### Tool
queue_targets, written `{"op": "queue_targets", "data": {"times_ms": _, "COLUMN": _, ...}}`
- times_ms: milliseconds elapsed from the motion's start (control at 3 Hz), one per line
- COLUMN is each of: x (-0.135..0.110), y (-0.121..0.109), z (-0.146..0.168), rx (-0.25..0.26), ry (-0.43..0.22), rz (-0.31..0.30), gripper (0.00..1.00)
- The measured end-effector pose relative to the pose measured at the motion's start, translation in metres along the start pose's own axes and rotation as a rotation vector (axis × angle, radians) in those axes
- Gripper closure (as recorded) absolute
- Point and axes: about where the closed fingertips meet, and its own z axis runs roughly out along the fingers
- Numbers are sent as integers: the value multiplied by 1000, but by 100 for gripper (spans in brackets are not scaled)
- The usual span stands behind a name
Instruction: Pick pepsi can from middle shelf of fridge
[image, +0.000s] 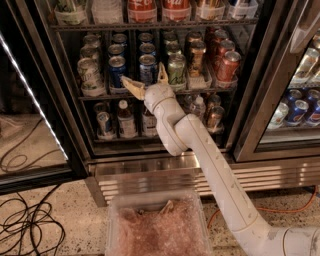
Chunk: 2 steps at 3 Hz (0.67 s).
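Observation:
The fridge (150, 176) stands with its left door open, showing its black frame and ribbed steel base. On the middle shelf (102, 96), rows of cans sit in clear trays. The blue pepsi can (148, 65) stands in the front row near the centre. My gripper (142, 72) is open right in front of this can, on the end of the white arm (210, 155) that rises from the lower right. One finger (129, 84) points left below the can and the other finger (162, 73) rises at its right side. Nothing is held.
Another blue can (116, 70) stands to the left, a green-silver can (176, 67) to the right, red cans (227, 65) further right. Small bottles (125, 120) fill the shelf below. A clear bin (157, 230) sits on the floor in front. Black cables (25, 220) lie at the left.

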Motion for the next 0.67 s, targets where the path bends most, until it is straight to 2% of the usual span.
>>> {"op": "queue_targets", "data": {"times_ms": 667, "x": 0, "y": 0, "z": 0, "rx": 0, "ry": 0, "rz": 0, "gripper": 25}}
